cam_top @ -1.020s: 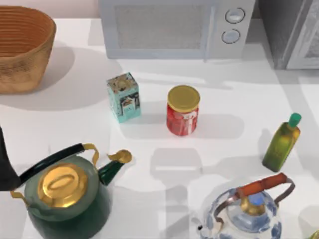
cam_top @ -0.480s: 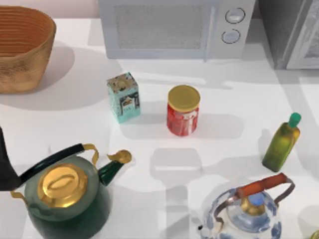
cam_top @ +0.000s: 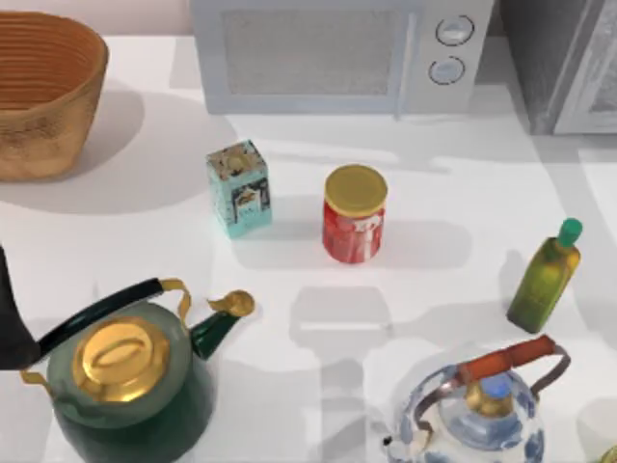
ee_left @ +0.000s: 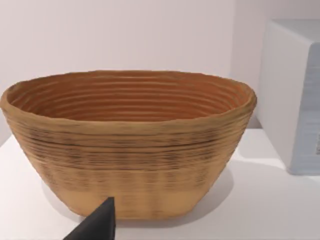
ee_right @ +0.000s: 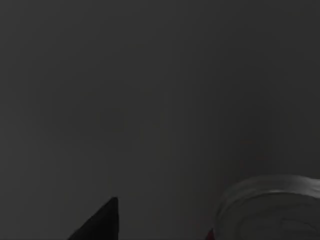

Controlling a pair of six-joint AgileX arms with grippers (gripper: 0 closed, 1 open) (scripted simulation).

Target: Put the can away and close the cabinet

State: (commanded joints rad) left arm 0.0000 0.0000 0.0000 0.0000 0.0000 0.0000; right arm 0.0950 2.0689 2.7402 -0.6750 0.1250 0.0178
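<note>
White table (cam_top: 463, 193), can (cam_top: 354, 214) upright mid-top view, basket's (ee_left: 130, 150) wall close in left wrist view, tool state indiscernible

No readable text anywhere. Red can (cam_top: 354, 215), mid-bench: white marks on label, illegible. Teal tin (cam_top: 239, 188), just left of can: printed picture panels, no legible words. Microwave (cam_top: 337, 53), back edge of bench: two round knobs, no readable markings. Green bottle (cam_top: 545, 278), near right edge: no label legible. Right wrist view dark.
</note>
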